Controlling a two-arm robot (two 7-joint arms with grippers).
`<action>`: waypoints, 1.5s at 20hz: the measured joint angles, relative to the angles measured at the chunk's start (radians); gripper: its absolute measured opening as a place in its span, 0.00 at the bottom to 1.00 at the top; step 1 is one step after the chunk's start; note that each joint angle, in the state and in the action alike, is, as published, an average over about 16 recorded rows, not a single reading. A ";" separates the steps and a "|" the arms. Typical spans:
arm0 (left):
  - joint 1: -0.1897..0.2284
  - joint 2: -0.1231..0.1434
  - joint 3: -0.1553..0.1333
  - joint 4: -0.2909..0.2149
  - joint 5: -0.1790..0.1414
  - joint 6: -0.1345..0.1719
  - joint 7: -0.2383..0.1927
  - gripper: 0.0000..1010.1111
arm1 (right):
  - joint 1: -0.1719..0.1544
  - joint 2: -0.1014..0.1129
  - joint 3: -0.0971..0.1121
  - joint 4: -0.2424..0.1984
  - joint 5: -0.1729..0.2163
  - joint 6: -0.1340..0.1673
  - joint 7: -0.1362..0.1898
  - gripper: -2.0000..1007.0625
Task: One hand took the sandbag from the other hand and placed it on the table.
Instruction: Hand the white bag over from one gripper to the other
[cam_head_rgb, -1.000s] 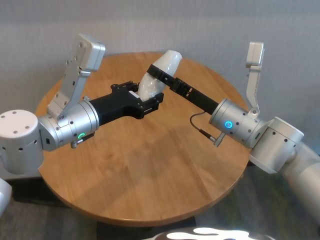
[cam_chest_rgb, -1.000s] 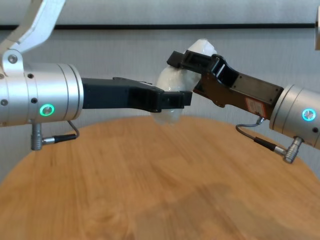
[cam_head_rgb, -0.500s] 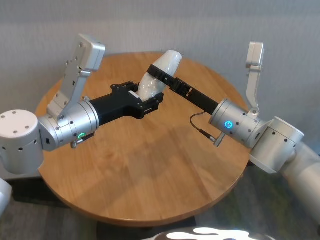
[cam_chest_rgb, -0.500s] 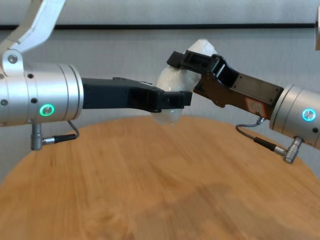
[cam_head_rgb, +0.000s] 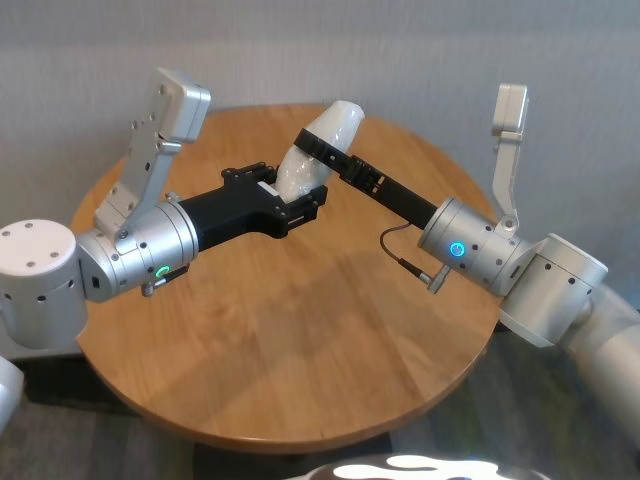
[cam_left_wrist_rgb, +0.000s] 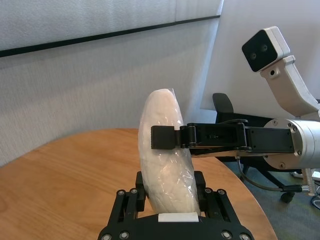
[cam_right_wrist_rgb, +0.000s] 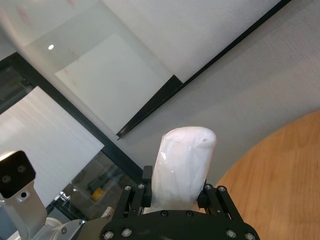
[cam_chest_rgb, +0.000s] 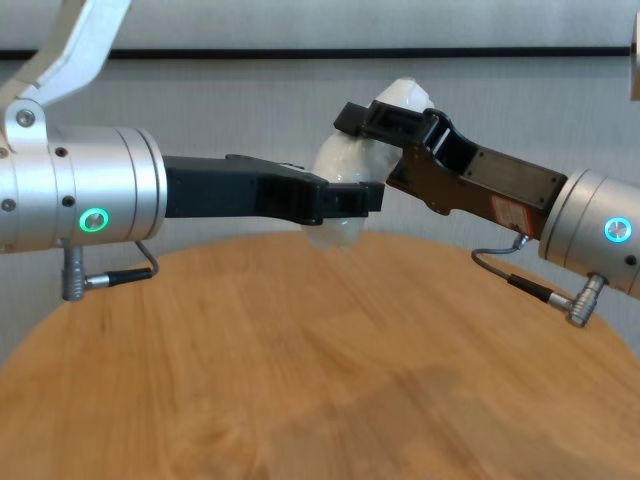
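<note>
The sandbag (cam_head_rgb: 330, 128), a white oblong pouch in clear film, is held upright in the air above the far part of the round wooden table (cam_head_rgb: 300, 330). My left gripper (cam_head_rgb: 290, 192), all black with a green ring light, is shut on its lower end. My right gripper (cam_head_rgb: 322, 150), with a blue ring light, is shut on its middle, just above the left one. The chest view shows the sandbag (cam_chest_rgb: 338, 160) between the left gripper (cam_chest_rgb: 350, 200) and right gripper (cam_chest_rgb: 378, 115), well above the table (cam_chest_rgb: 300, 380). The wrist views show the sandbag (cam_left_wrist_rgb: 165, 160) (cam_right_wrist_rgb: 182, 160) standing between each gripper's fingers.
The two arms reach in from either side and meet over the table's far half. A grey wall stands close behind the table. A black office chair (cam_left_wrist_rgb: 226, 107) stands off the table's far right side.
</note>
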 joint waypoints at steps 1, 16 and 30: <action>0.000 0.000 0.000 0.000 0.000 0.000 0.000 0.59 | 0.000 0.000 0.000 0.000 0.000 0.000 0.000 0.47; 0.000 0.000 0.000 0.000 0.000 0.000 0.000 0.61 | 0.009 0.010 -0.021 0.004 0.011 -0.011 0.008 0.47; 0.000 0.000 0.000 0.000 0.000 0.000 0.000 0.90 | 0.009 0.020 -0.035 -0.005 0.031 -0.051 -0.012 0.47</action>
